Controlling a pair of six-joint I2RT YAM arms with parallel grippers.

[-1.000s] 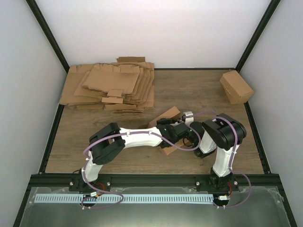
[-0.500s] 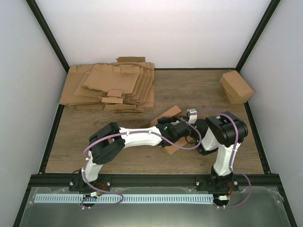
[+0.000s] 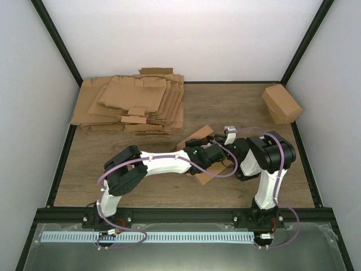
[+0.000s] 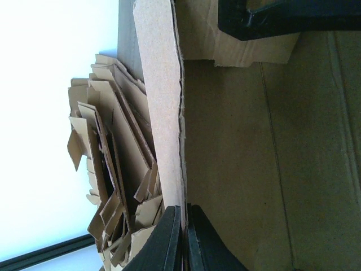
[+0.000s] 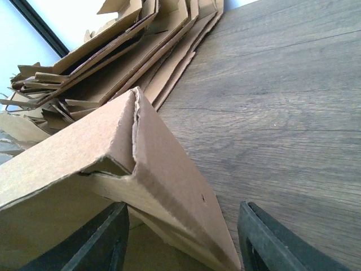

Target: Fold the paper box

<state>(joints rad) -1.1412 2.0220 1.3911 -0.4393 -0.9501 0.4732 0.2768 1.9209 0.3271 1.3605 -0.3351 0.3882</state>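
The box (image 3: 197,138) lies near the middle of the tabletop (image 3: 141,192), partly folded, and both wrists hide much of it; one flap shows on their far-left side and another part on their near side. The left gripper (image 3: 212,153) comes to it from the left; in the left wrist view its fingers (image 4: 168,240) are almost closed, and only a thin cardboard wall of the box stands pinched between them, on its edge. The right gripper (image 3: 221,140) comes from the right, just beside the left one; in the right wrist view it is partly open, with one finger (image 5: 98,243) on each side of a folded corner of the box; I cannot tell if the fingers touch the cardboard. This corner is raised from the tabletop, and one crease along it is a little torn. The pile (image 3: 132,104) of flat sheets lies at the far left, apart from the box; the cuboid (image 3: 282,103) stands at the far right corner, well apart from both grippers.
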